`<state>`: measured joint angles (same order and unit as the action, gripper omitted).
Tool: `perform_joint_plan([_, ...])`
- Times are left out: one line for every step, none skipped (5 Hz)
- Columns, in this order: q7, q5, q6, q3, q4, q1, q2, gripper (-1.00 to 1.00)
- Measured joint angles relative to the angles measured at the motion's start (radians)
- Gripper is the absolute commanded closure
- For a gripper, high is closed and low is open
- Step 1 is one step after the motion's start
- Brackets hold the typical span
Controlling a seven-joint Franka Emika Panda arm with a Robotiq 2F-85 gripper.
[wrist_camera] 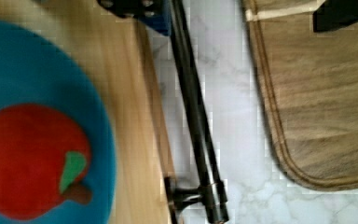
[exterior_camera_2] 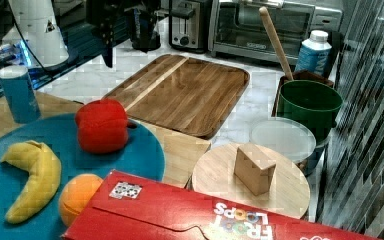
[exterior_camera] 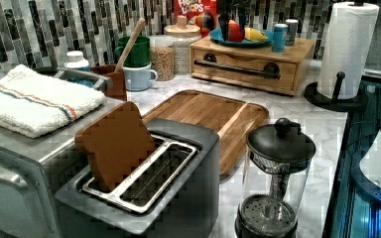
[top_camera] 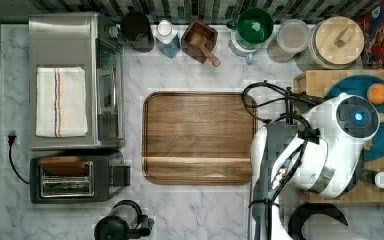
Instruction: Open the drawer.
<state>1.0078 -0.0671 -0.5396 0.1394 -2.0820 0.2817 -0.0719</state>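
drawer (exterior_camera: 243,69): pale bamboo, shut | handle (wrist_camera: 196,116): thin black round bar | tabletop (top_camera: 195,205): white marble | claw: open

My work surface is a white marble counter (top_camera: 200,210) veined in grey. At twelve o'clock in the top view runs a backsplash (exterior_camera: 39,29) of narrow vertical tiles in grey, black and white. At nine o'clock a black cord lies on the counter.
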Motion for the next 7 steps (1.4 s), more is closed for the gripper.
perform_joint_plan([0.013, 0.001, -0.01, 0.011, 0.0, 0.0, -0.013, -1.0])
perform_joint_plan([0.035, 0.0, -0.067, 0.008, -0.014, 0.001, -0.018, -1.0])
perform_joint_plan([0.05, 0.0, -0.135, 0.008, -0.025, 0.002, -0.025, -1.0])
perform_joint_plan([0.104, 0.005, -0.221, 0.009, -0.037, 0.006, -0.039, -1.0])
perform_joint_plan([0.15, 0.064, -0.274, 0.009, -0.043, 0.013, -0.068, -1.0])
perform_joint_plan([0.151, 0.072, -0.323, 0.018, -0.045, 0.011, -0.114, -1.0])
perform_joint_plan([0.151, 0.069, -0.401, 0.019, -0.082, 0.012, -0.136, -1.0])
